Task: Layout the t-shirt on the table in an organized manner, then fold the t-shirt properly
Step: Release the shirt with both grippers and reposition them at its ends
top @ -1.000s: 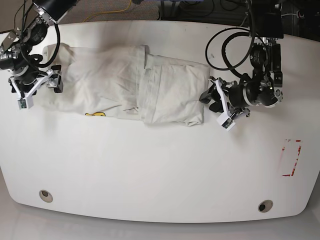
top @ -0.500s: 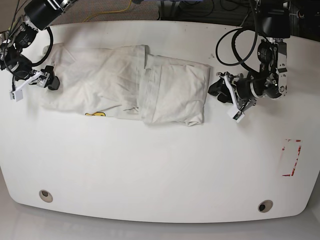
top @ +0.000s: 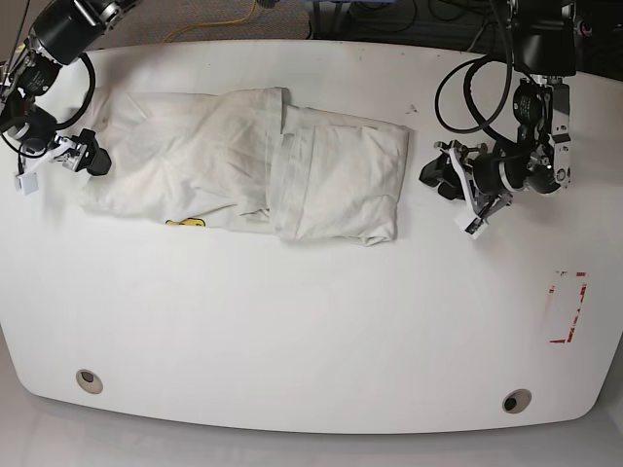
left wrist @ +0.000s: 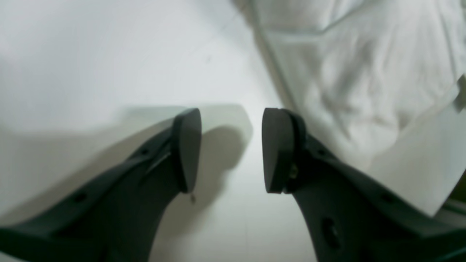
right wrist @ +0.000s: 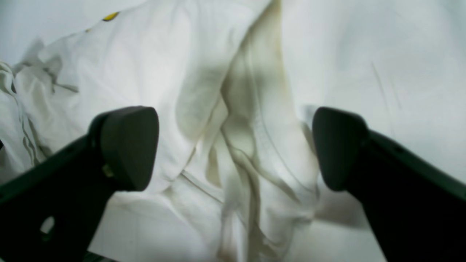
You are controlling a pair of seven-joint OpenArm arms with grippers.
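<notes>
Tabletop [top: 311, 321], glossy white with rounded corners, carries the t-shirt [top: 243, 165], which lies in a rumpled, partly folded band between the two grippers. Only the base view shows the whole garment, a sliver of yellow print at its near edge, the red tape rectangle [top: 568, 307] and two grey grommets [top: 89, 379]. The right gripper [right wrist: 235, 145] gapes wide and empty, bunched seams and creased cotton directly beyond its pads. The left gripper [left wrist: 231, 149] stands partly open, holding nothing, over bare table with the shirt's hem just beside it.
</notes>
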